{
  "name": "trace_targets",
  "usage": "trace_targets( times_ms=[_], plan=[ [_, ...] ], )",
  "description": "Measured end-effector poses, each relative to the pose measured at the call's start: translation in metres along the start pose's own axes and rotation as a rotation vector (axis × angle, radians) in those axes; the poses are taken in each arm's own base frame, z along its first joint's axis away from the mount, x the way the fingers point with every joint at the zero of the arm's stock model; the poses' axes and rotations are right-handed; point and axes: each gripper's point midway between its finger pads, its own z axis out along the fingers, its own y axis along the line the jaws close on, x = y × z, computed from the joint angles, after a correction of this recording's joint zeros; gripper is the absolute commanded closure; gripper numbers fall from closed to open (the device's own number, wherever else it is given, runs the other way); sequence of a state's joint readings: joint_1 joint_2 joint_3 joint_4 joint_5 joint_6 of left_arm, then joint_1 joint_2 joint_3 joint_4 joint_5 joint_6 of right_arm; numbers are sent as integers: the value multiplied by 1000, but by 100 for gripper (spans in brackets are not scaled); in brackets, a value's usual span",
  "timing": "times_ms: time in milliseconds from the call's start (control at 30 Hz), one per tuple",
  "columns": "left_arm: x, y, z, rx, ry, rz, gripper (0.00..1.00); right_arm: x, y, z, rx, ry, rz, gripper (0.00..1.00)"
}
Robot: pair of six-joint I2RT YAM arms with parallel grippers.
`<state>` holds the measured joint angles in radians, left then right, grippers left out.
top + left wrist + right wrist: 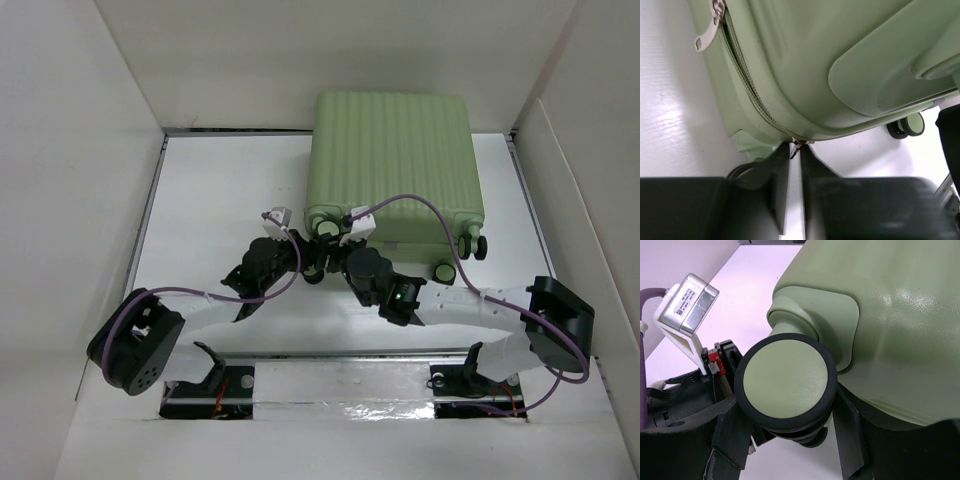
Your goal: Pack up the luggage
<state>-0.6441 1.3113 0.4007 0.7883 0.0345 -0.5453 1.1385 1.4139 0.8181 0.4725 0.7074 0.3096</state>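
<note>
The luggage (395, 160) is a light green ribbed hard-shell suitcase lying flat and closed at the back of the table. My left gripper (306, 258) is at its near left corner. In the left wrist view the left gripper (796, 151) is shut on a small metal zipper pull (799, 144) on the zipper track (747, 85). A second zipper pull (705, 37) hangs further along the track. My right gripper (332, 250) is beside it; in the right wrist view the right gripper (790, 432) has its fingers (850, 435) closed on either side of a green-and-black wheel (785, 382).
Two more wheels (443, 270) stick out at the suitcase's near right corner. White walls enclose the table on the left, back and right. The left arm's wrist camera (687, 297) is close to the right gripper. Purple cables loop over both arms.
</note>
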Motion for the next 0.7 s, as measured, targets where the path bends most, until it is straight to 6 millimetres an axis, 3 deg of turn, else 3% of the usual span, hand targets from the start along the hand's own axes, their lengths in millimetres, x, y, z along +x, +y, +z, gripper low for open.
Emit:
trace_targets(
  times_ms=[67, 133, 333, 700],
  plan=[
    [1, -1, 0, 2, 3, 2, 100, 0, 0, 0, -2, 1, 0, 89],
    [1, -1, 0, 0, 1, 8, 100, 0, 0, 0, -4, 1, 0, 96],
    [1, 1, -1, -23, -5, 26, 100, -1, -3, -5, -24, 1, 5, 100],
    [-20, 24, -9, -111, -49, 25, 100, -2, -11, -32, -91, 19, 0, 100]
  ],
)
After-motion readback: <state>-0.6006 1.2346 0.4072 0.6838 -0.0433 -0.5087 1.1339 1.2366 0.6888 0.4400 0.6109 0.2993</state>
